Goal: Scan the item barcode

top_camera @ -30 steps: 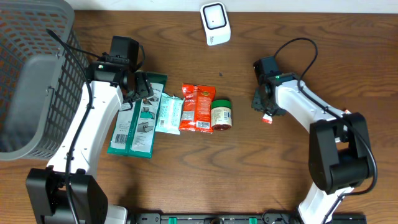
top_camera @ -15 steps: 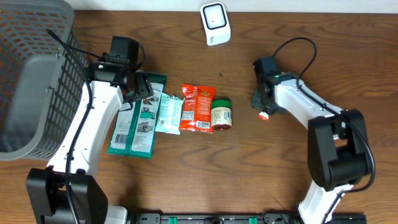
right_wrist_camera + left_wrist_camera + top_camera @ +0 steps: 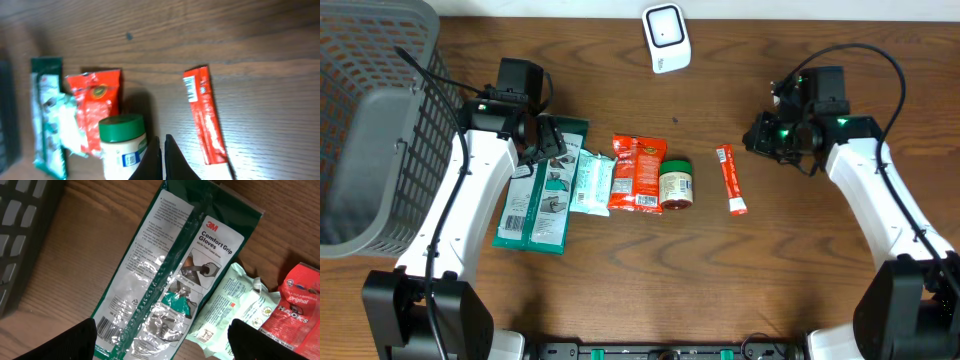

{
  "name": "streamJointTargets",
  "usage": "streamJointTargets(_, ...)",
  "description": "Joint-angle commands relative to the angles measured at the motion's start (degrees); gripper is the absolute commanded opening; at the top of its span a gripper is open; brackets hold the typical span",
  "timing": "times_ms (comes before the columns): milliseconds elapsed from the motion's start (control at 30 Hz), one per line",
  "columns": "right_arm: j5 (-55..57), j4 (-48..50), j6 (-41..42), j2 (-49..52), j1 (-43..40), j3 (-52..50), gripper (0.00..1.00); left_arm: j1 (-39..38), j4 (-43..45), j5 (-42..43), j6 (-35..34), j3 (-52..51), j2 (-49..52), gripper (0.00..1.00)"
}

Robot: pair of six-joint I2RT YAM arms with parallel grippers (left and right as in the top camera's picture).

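Hanging over the wood table [image 3: 800, 290], the right gripper [image 3: 162, 152] has its two fingers pressed together, and nothing is between them. It holds nothing and touches nothing. The red stick packet [image 3: 204, 115] lies flat on the table, free of the gripper. In the overhead view the packet [image 3: 730, 180] is to the right of the green-lidded jar [image 3: 675, 186], apart from it, and near the right gripper [image 3: 762, 135] but not touching it. A small white label with a barcode shows on the upper end of the packet in the right wrist view. The white scanner [image 3: 666, 38] stands at the far edge of the table, well apart from the packet.

The left gripper [image 3: 167, 340] has its jaws spread wide over the green gloves package [image 3: 170, 280], with one dark fingertip [image 3: 82, 340] at each lower corner of the left wrist view. It grips nothing; if the tips touch the package, I cannot tell. Beside the gloves package lie a pale green packet [image 3: 590, 182] and a red snack bag [image 3: 637, 172]. A grey basket [image 3: 370, 120] stands at the left.
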Motion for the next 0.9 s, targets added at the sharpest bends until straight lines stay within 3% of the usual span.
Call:
streamJointTargets(0, -6.8, 0.0, -4.3, 2.1, -2.3, -1.9, 0.01, 0.0, -0.2, -0.3, 0.4, -0.2, 0.1, 0.84)
streamJointTargets(67, -5.7, -0.5, -6.6, 2.9, -2.7, -2.8, 0.03, 0.0, -0.2, -0.3, 0.4, -0.2, 0.1, 0.84)
streamJointTargets(133, -4.9, -1.0, -9.6, 3.2, -1.6, -3.8, 0.15, 0.0, -0.2, -0.3, 0.4, -0.2, 0.1, 0.84)
streamJointTargets(300, 7.6, -0.9, -10.4, 3.2, 4.6, -4.7, 0.27, 0.0, -0.2, -0.3, 0.4, -0.2, 0.1, 0.84)
streamJointTargets(500, 23.0, -0.7, -9.5, 3.5, 10.8, -4.7, 0.26, 0.0, -0.2, -0.3, 0.4, -0.2, 0.1, 0.84)
streamJointTargets(867, 29.2, 4.7, -9.3, 9.8, 15.9, -7.3, 0.24, 0.0, -0.2, -0.3, 0.4, -0.2, 0.1, 0.84)
